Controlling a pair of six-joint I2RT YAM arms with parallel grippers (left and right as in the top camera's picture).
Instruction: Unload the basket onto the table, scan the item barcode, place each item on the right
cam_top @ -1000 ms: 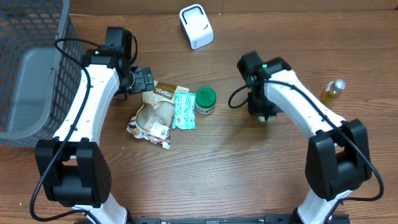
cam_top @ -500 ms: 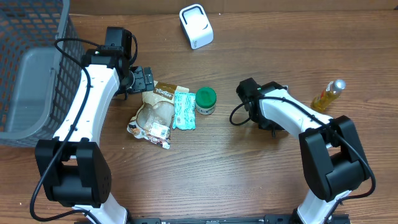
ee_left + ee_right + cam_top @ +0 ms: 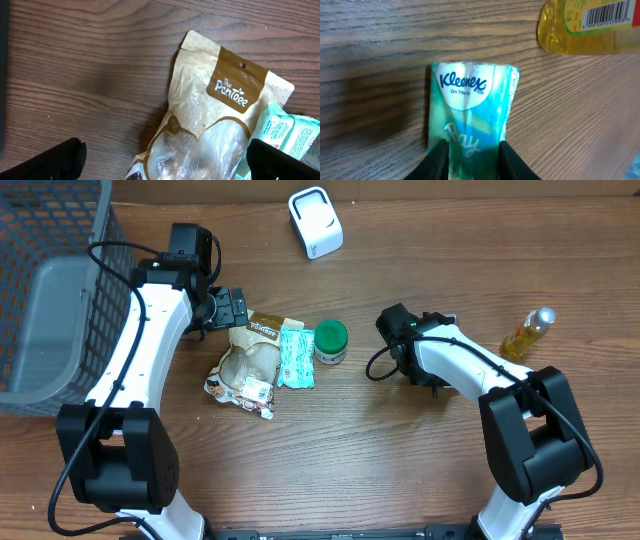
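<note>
The left arm (image 3: pixel 150 330) and the right arm (image 3: pixel 470 360) share one build: smooth white link shells between bulky black joint housings. Thin black cables (image 3: pixel 105 248) loop off both. The left gripper (image 3: pixel 166 150) has matt black fingers (image 3: pixel 45 160).

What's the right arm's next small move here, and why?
Probably lift the right gripper straight up, clear of the Kleenex pack. The pack lies flat on the table, and the fingers only flank its near end, with no clear squeeze on it. A sideways retreat might drag it.
</note>
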